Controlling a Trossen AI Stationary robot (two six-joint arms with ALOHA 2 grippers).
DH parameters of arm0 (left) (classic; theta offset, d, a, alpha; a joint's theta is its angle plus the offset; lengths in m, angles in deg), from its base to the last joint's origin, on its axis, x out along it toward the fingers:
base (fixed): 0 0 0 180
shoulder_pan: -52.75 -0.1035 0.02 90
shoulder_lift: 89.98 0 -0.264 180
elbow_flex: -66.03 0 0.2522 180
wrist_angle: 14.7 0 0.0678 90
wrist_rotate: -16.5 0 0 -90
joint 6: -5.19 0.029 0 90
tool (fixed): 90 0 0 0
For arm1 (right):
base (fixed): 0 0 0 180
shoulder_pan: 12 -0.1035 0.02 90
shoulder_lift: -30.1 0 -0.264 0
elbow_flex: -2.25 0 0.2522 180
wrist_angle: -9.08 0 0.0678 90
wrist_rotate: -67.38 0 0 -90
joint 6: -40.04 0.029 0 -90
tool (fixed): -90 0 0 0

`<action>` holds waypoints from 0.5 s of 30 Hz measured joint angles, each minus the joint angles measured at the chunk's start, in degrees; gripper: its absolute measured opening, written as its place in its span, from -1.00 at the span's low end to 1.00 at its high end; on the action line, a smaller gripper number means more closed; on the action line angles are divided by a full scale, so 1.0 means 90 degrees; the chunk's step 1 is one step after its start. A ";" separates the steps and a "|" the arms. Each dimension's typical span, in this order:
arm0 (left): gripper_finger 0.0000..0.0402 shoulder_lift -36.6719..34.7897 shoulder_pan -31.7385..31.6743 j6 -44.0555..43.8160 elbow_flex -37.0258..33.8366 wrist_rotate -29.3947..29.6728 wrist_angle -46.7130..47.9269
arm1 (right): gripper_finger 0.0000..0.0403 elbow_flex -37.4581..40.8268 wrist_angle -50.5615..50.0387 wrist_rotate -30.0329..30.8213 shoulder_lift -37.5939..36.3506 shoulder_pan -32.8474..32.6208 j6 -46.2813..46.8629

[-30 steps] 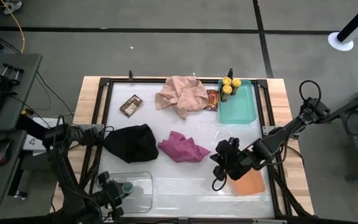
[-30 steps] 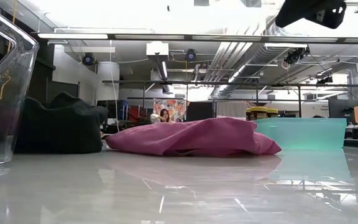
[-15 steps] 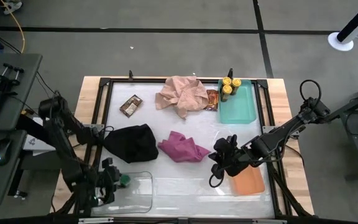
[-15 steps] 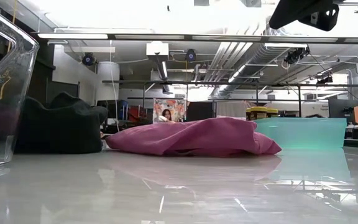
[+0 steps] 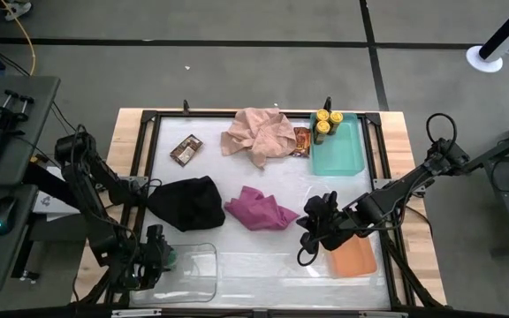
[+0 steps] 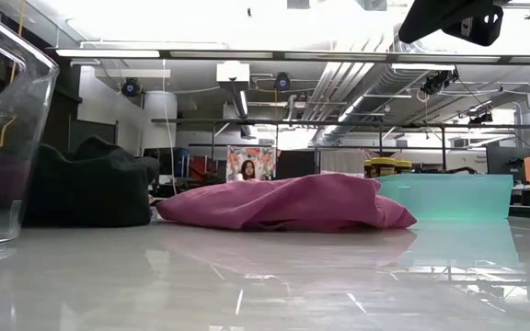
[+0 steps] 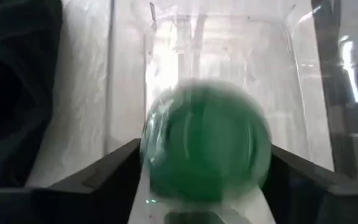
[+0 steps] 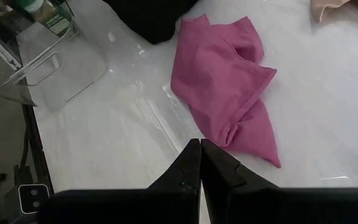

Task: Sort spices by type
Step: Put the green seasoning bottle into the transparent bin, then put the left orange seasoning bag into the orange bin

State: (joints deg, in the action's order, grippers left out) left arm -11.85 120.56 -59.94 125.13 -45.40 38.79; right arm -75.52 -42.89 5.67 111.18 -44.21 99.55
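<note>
My left gripper (image 5: 155,256) is at the near left of the table, opening around a small round jar with a green lid (image 5: 168,257), over the left end of the clear tray (image 5: 193,269). The lid (image 7: 207,143) fills the left wrist view, with the clear tray (image 7: 229,56) below it. My right gripper (image 5: 312,234) hovers shut and empty beside the magenta cloth (image 5: 259,210). Yellow-lidded jars (image 5: 325,124) stand in the teal tray (image 5: 343,150). One foil packet (image 5: 186,148) lies far left on the table. Another (image 5: 301,141) lies beside the pink cloth (image 5: 259,132). My left gripper has the green-lidded jar between its two opening fingers (image 7: 104,171), one on either side of the jar just under the lid's rim (image 7: 151,155). The fingers come from above, pointing down, and the jar stands upright. I cannot tell whether its base touches the tray.
A black cloth (image 5: 188,203) lies left of the middle, just beyond the clear tray. The orange tray (image 5: 353,258) sits near right, beside my right gripper (image 8: 201,146). The magenta cloth (image 8: 229,87) lies spread at mid-table, and bare tabletop runs between the two near trays.
My left arm has raised its elbow and drawn the gripper with the green-lidded jar a little toward the table's left and far edges. My right gripper has shifted slightly leftward.
</note>
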 joint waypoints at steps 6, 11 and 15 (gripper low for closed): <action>0.50 0.0002 0.0000 -0.0034 0.0076 -0.0304 0.0149 | -1.00 0.0000 -0.0005 0.0001 0.0000 0.0000 0.0000; 0.47 -0.0132 -0.0039 -0.0026 0.0291 -0.0340 0.0262 | -1.00 0.0000 -0.0008 0.0002 0.0000 0.0000 -0.0051; 0.46 -0.0328 -0.0167 0.0057 0.0591 -0.0274 0.0680 | -1.00 0.0000 -0.0010 0.0002 0.0000 0.0000 -0.0065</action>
State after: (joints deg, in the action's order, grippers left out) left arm -14.80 119.06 -59.43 130.45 -47.86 44.91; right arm -75.52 -42.98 5.69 111.18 -44.21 98.97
